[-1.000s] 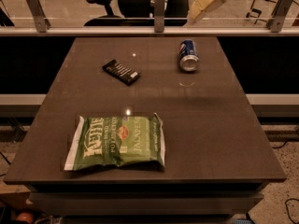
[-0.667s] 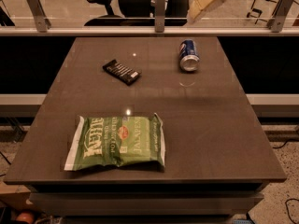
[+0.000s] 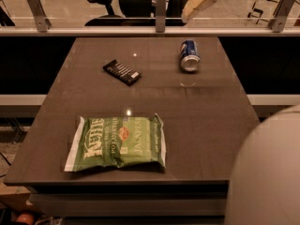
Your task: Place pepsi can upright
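Observation:
The pepsi can (image 3: pixel 189 56) is blue with a silver end. It lies on its side at the far right of the dark table (image 3: pixel 206 125), with its silver end facing the camera. My gripper (image 3: pixel 198 2) is a pale beige shape at the top edge of the camera view. It hangs above and behind the can, beyond the table's far edge, and is well apart from the can. It holds nothing that I can see.
A flat black packet with white stripes (image 3: pixel 122 72) lies left of the can. A green chip bag (image 3: pixel 117 143) lies at the front left. A railing with metal posts (image 3: pixel 161 9) runs behind the table. A white rounded arm part (image 3: pixel 268 172) fills the bottom right.
A large white rounded arm part has come into view at the bottom right. The can, the packet and the bag have not moved. The gripper stays near the top edge.

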